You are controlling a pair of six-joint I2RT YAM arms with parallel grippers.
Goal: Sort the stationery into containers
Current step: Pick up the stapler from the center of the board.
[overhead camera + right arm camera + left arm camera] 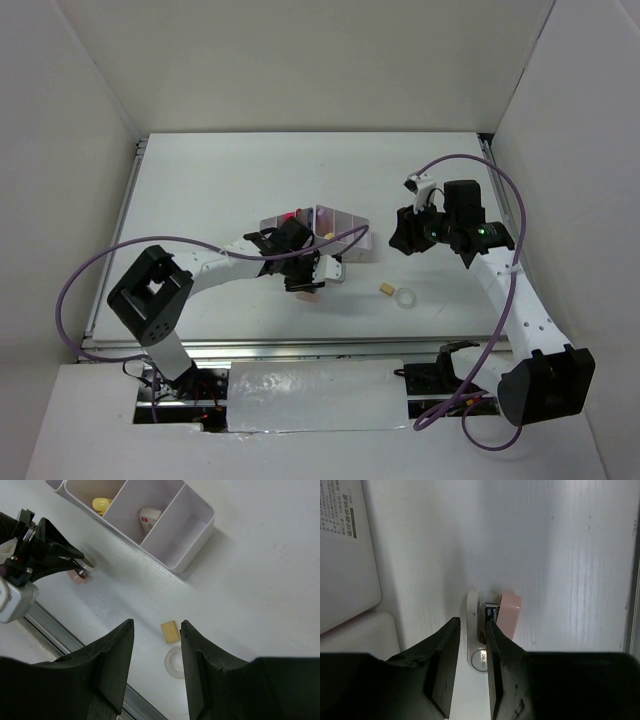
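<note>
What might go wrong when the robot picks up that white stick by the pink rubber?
1. The pink eraser lies right beside the cream stick, so the left gripper straddling the stick might pinch or shove the eraser too.
2. The stick looks smooth and thin, so it might slip or tip when lifted.
3. An organiser stands close by; a swinging stick could knock its wall.

One tan eraser (170,631), one pink eraser (510,614), one tape ring (176,661), one cream stick (472,615) and two white organisers (190,555) are shown; one yellow item (101,503) and one pale item (149,516) are among those inside them.
</note>
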